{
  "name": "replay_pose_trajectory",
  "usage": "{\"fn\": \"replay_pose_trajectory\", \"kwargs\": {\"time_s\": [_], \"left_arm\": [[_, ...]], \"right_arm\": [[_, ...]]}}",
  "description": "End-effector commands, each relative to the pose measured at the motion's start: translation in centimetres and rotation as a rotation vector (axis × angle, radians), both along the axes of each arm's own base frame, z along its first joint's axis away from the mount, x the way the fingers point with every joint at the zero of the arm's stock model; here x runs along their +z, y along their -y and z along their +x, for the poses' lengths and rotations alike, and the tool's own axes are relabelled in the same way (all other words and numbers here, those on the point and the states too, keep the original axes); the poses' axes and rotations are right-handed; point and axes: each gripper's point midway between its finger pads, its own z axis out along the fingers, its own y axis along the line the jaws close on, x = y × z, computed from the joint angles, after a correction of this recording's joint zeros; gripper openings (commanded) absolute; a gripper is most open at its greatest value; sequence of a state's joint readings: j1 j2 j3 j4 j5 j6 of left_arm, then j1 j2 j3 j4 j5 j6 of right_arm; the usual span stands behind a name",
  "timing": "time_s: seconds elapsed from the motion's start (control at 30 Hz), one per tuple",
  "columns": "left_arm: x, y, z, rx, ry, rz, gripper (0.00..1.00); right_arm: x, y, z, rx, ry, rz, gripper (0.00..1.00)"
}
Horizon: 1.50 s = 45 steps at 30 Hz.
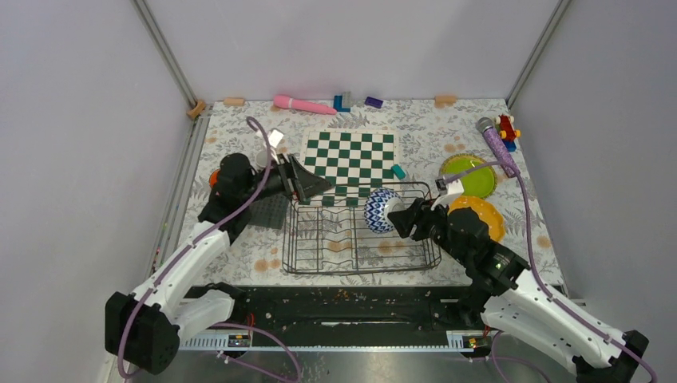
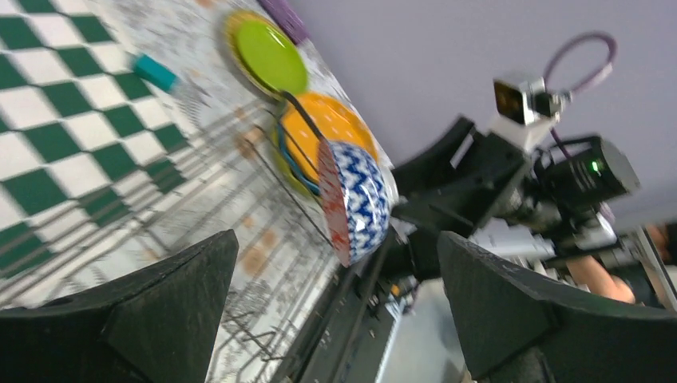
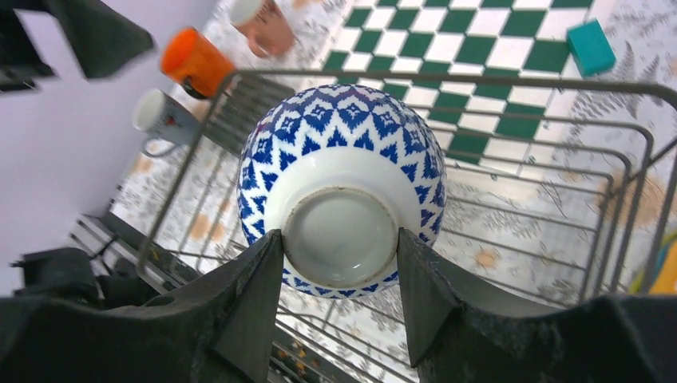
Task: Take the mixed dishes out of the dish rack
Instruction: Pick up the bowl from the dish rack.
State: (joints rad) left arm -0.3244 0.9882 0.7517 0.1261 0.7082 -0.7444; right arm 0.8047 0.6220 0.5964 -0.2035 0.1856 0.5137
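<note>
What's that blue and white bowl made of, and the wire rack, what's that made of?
The blue-and-white bowl looks like glazed ceramic: a glossy painted zigzag pattern and a plain white raised foot ring, though hard plastic can't be ruled out. The dish rack looks like metal wire with a dull grey finish: thin, stiff rods joined in a grid. Whether it is coated I cannot tell.

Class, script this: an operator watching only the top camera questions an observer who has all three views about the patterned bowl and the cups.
Operator: How does the right claw hold the bowl?
Observer: It pinches the bowl by its white foot ring, one finger each side.
Operator: What sits behind the left arm?
Observer: An orange cup, a grey cup and a pink mug, all outside the dish rack.
</note>
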Motion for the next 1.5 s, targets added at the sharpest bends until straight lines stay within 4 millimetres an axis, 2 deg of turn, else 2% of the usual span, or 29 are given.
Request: {"fn": "replay_pose_trajectory", "kwargs": {"time_s": [0.0,0.17,0.33,0.5,0.63,1.0,1.07,1.13,1.17,1.27,1.37,1.47], "left_arm": [[3.5,3.9,-3.1,-0.240,0.116,-0.079,0.98],[3.9,6.1,-4.6,-0.369,0.118,-0.137,0.95],[4.7,7.6,-6.1,-0.476,0.124,-0.184,0.79],[5.4,8.4,-6.8,-0.536,0.132,-0.231,0.75],[5.5,9.1,-7.2,-0.571,0.130,-0.233,0.68],[6.2,10.7,-7.5,-0.617,0.124,-0.249,0.34],[6.3,10.9,-7.6,-0.626,0.121,-0.252,0.23],[6.3,10.9,-7.6,-0.631,0.117,-0.257,0.04],[6.3,10.9,-7.6,-0.631,0.114,-0.258,0.00],[6.5,10.9,-7.7,-0.631,0.118,-0.261,0.00],[6.5,10.9,-7.7,-0.626,0.122,-0.256,0.00],[6.3,10.9,-7.4,-0.608,0.120,-0.235,0.00]], "right_arm": [[7.8,-1.1,0.9,-0.008,0.213,0.287,0.10],[10.1,-1.1,0.5,0.002,0.273,0.396,0.10],[11.3,-0.9,0.7,-0.018,0.304,0.472,0.10],[12.2,-1.5,0.5,0.011,0.315,0.509,0.10],[12.5,-1.9,0.4,0.025,0.308,0.527,0.10],[12.5,-2.3,0.5,0.033,0.290,0.545,0.10],[12.4,-2.3,0.5,0.032,0.286,0.545,0.10],[12.3,-2.3,0.6,0.030,0.285,0.542,0.11],[12.3,-2.2,0.6,0.028,0.285,0.542,0.13],[12.3,-2.1,0.6,0.022,0.287,0.543,0.23],[12.1,-2.0,0.6,0.021,0.291,0.530,0.47],[12.1,-1.6,0.5,0.015,0.310,0.516,0.84]]}}
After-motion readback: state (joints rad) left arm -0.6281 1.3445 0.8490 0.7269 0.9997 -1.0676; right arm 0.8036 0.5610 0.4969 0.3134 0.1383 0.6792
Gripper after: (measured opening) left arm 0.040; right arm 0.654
